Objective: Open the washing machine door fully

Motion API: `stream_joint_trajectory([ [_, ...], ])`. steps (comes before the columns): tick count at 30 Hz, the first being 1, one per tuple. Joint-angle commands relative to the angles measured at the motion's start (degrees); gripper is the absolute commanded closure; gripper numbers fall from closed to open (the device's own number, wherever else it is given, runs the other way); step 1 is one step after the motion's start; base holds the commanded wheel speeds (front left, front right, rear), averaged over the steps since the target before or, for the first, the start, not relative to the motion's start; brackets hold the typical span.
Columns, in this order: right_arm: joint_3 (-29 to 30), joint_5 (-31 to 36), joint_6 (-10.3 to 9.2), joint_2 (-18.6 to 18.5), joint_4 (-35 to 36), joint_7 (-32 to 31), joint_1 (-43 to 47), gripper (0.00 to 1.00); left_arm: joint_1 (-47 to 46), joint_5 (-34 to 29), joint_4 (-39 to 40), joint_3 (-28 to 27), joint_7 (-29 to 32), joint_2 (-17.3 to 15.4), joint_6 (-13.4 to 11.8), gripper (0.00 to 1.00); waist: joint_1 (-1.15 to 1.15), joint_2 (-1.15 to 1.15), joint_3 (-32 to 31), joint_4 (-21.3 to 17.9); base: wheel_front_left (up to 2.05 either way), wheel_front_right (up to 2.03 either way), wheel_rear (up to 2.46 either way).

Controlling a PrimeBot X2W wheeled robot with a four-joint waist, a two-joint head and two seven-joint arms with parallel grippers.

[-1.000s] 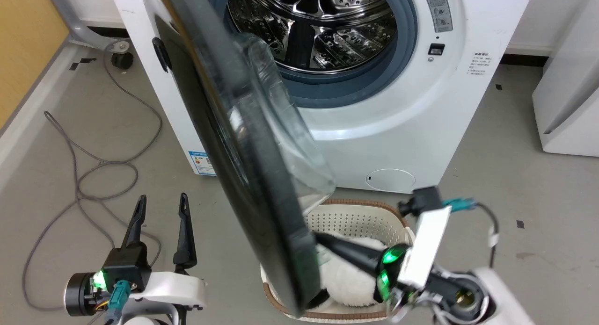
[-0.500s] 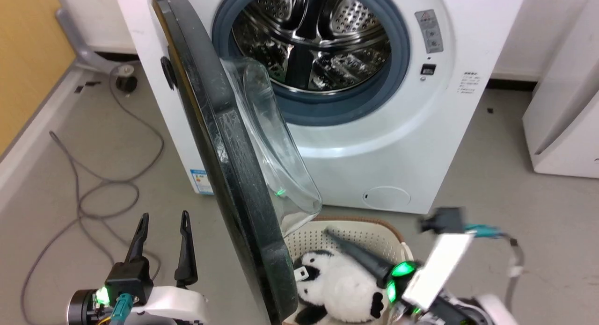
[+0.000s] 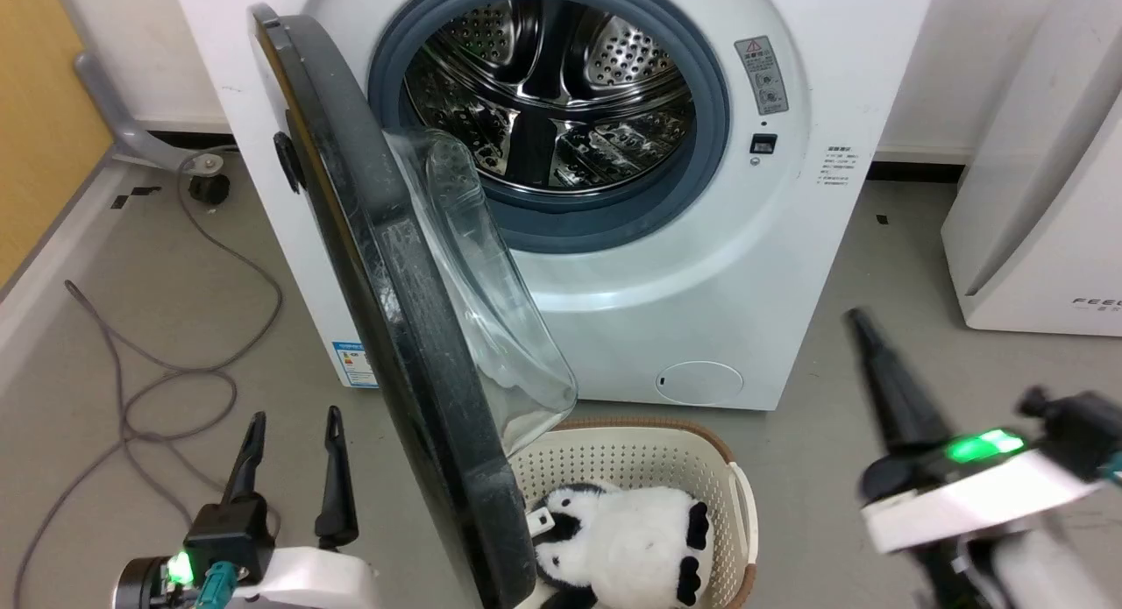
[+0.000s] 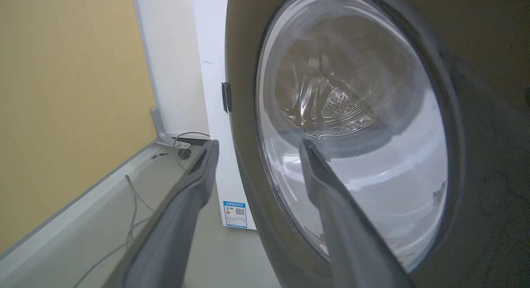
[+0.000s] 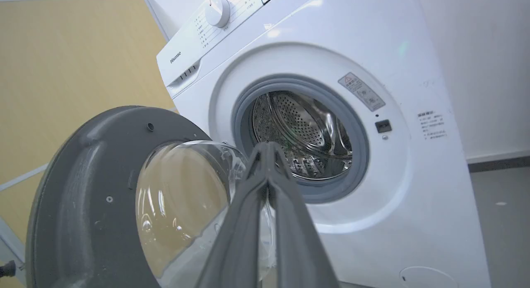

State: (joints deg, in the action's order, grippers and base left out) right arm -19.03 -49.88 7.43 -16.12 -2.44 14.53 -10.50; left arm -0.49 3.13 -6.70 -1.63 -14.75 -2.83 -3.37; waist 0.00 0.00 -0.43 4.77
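Observation:
The washing machine door (image 3: 412,346) stands swung out on its left hinge, edge-on to the head view, its clear glass bowl (image 3: 478,311) bulging toward the steel drum (image 3: 552,109). My left gripper (image 3: 292,423) sits low at the left of the door, open and holding nothing. In the left wrist view its fingers (image 4: 198,176) spread before the door's outer face (image 4: 352,134). My right gripper (image 3: 859,322) is off to the right of the door, apart from it, fingers (image 5: 265,168) shut together on nothing. From there the door's grey inner side (image 5: 83,176) shows.
A cream basket (image 3: 741,504) with a panda plush (image 3: 622,539) sits on the floor under the door's lower edge. A grey cable (image 3: 175,381) loops at the left. A white appliance (image 3: 1034,197) stands at the right, a yellow panel (image 3: 35,109) at the far left.
My right gripper has drawn away from the door's lower inner edge, out to the right over bare floor. The head camera has shifted. The left gripper keeps its place.

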Motion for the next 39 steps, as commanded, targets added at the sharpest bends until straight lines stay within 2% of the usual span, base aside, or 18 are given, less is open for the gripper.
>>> stream_joint_trajectory([
  [1,3.6,6.4,0.06,0.4,0.4,0.4,0.6,1.0,1.0,-0.2,0.3,-0.5,-0.2,0.0,0.1,0.0,0.0,0.0,-0.1,-0.4,0.0,0.0,0.0],
  [4,10.3,18.9,0.06,2.9,3.6,0.4,2.5,1.0,1.2,-0.3,0.6,-0.8,-0.2,0.0,0.1,0.0,0.0,0.0,-0.2,-0.6,0.0,0.0,0.0],
  [7,14.1,30.5,0.06,4.9,6.7,0.4,5.3,1.0,1.3,-0.3,0.8,-0.9,-0.2,0.0,0.1,0.0,0.0,0.0,-0.1,-0.6,0.0,0.0,0.0],
  [11,16.9,38.3,0.06,7.4,7.7,0.5,9.5,1.0,1.4,-0.4,0.9,-0.9,-0.2,0.0,0.0,0.0,0.0,0.0,-0.3,-0.5,0.0,0.0,0.0],
  [17,19.2,41.9,0.06,10.8,5.0,0.5,15.1,1.0,1.7,-0.4,0.8,-0.7,-0.2,0.0,0.1,0.0,0.0,0.0,-0.7,-0.3,0.0,0.0,0.0],
  [18,19.6,41.8,0.06,11.3,4.7,0.5,15.8,0.95,1.7,-0.4,0.9,-0.8,-0.2,0.0,0.1,0.0,0.0,0.0,-0.8,-0.3,0.0,0.0,0.0],
  [19,19.7,41.8,0.06,11.7,4.4,0.5,16.4,0.59,1.8,-0.3,1.0,-0.9,-0.2,0.0,0.0,0.0,0.0,0.0,-0.8,-0.4,0.0,0.0,0.0],
  [20,20.0,41.8,0.06,12.0,4.2,0.5,16.7,0.0,1.9,-0.3,1.1,-1.1,-0.2,0.0,-0.1,0.0,0.0,0.0,-0.8,-0.5,0.0,0.0,0.0],
  [30,21.1,41.2,0.06,13.1,3.9,0.5,17.1,0.0,2.2,-0.3,1.8,-2.0,-0.2,0.0,-0.1,0.0,0.0,0.0,-0.9,-0.8,0.0,0.0,0.0],
  [31,21.3,41.2,0.06,13.2,3.8,0.5,17.0,0.0,2.0,-0.2,2.2,-2.0,-0.2,0.0,-0.1,0.58,0.0,0.0,-0.8,-0.8,0.0,0.0,0.0],
  [32,21.3,41.2,0.06,13.2,3.8,0.5,17.0,0.0,1.9,-0.3,2.7,-2.1,-0.2,0.0,-0.2,1.0,0.0,0.0,-0.8,-0.7,0.0,0.0,0.0],
  [39,21.8,41.3,0.06,13.2,3.9,0.5,17.1,0.0,-0.9,-1.2,9.1,-3.6,-0.2,-0.1,-0.7,1.0,0.0,0.0,-0.6,0.0,0.0,0.0,0.0],
])
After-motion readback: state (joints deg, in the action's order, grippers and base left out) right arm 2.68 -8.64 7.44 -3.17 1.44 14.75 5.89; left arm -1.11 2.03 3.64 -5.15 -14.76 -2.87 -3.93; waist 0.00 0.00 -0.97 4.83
